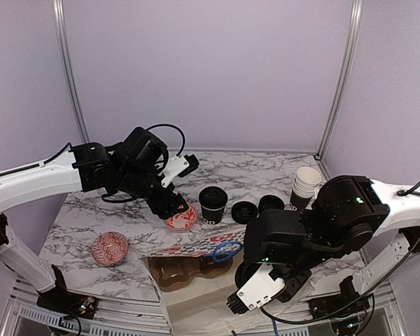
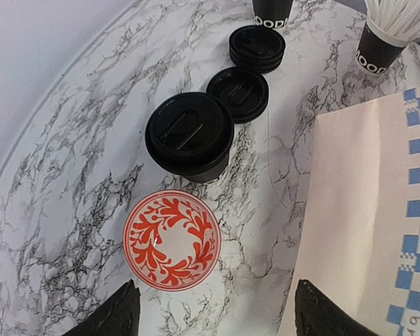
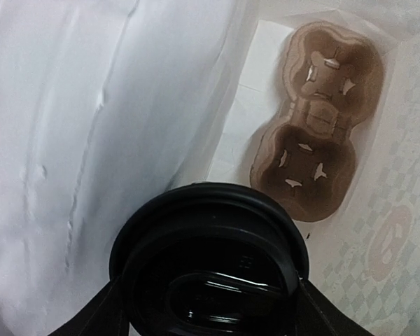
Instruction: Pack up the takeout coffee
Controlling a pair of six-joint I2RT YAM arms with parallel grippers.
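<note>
A lidded black takeout coffee cup (image 3: pixel 210 259) fills the bottom of the right wrist view. My right gripper (image 3: pixel 210 311) is shut on it and holds it in the mouth of the white paper bag (image 3: pixel 91 140), short of the brown two-cup carrier (image 3: pixel 315 140) inside. A second lidded coffee cup (image 1: pixel 213 203) stands on the marble table and also shows in the left wrist view (image 2: pixel 189 134). My left gripper (image 2: pixel 217 318) is open and empty, high above a red patterned bowl (image 2: pixel 171 240), with the cup beyond it.
Loose black lids (image 2: pixel 238 93) and a lid stack (image 2: pixel 257 47) lie to the right of the cup. A black cup of white straws (image 2: pixel 388 35) and stacked cream cups (image 1: pixel 308 183) stand at the far right. Another red bowl (image 1: pixel 110 248) sits at the left. The bag (image 1: pixel 196 287) lies at the near edge.
</note>
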